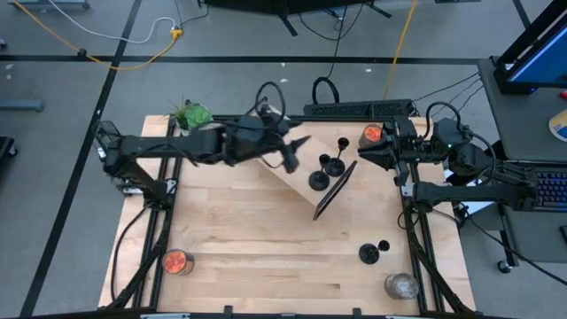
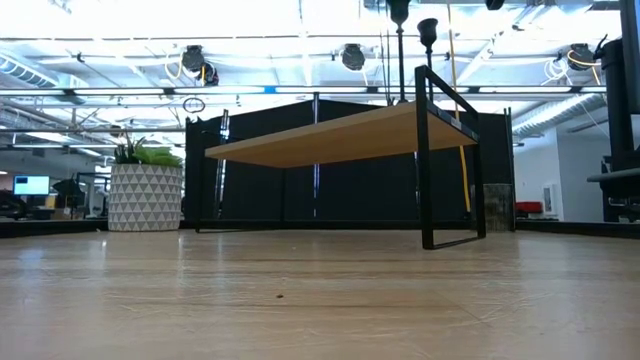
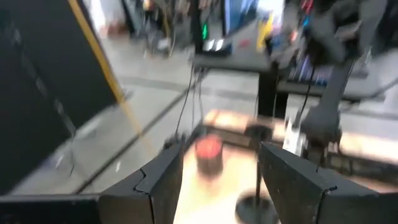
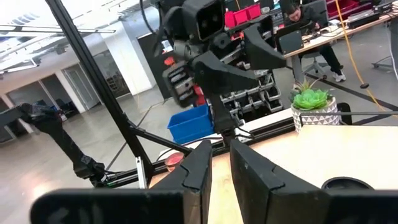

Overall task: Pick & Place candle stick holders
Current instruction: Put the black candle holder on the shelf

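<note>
My left claw (image 1: 291, 152) hangs open, empty, near the holders (image 1: 329, 165). They look light, stiff, top-heavy; I'd pinch the thin stem. Right claw (image 1: 363, 152) nearly closed, empty.

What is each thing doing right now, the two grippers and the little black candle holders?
left gripper: open, empty.
right gripper: nearly shut, empty.
candle holders on the shelf: standing upright on the small wooden shelf.
candle holders on the table: standing upright, nothing touching them.
</note>
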`<act>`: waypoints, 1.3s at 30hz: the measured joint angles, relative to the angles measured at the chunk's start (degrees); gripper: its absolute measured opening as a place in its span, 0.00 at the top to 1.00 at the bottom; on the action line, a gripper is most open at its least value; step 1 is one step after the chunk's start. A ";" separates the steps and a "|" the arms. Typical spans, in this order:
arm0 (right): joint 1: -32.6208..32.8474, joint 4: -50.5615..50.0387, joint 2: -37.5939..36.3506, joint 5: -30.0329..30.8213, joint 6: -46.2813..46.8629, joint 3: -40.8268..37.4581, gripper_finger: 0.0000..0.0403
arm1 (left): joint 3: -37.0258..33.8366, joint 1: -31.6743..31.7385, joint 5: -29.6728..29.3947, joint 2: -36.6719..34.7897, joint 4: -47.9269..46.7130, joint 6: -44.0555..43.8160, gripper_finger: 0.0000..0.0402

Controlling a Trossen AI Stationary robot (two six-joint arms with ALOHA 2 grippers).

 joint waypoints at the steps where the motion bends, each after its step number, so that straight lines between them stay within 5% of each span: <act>1: 0.00 -0.12 -0.04 -0.08 -0.02 0.00 0.87 | 0.00 -0.02 -0.53 -1.07 -3.78 -1.58 0.46; 9: 0.26 -3.17 -0.57 -7.73 -0.17 0.00 0.87 | -1.06 -1.22 -7.26 -3.72 -26.89 -15.69 0.46; 15: 4.29 -5.67 -0.55 -7.50 0.83 0.00 0.87 | -11.84 -4.97 -8.65 -6.61 -20.02 -19.82 0.46; 23: 11.30 -12.81 2.93 -1.72 2.47 5.94 0.87 | -27.42 -9.93 -8.82 -19.13 -11.93 -24.34 0.46; 31: 18.79 -34.52 13.61 5.28 4.93 20.77 0.87 | -38.34 -11.69 -8.93 -33.44 -9.89 -24.10 0.46; 39: 24.80 -59.54 25.42 4.55 21.85 33.53 0.87 | -46.88 -11.68 -8.95 -47.83 -9.25 -23.44 0.46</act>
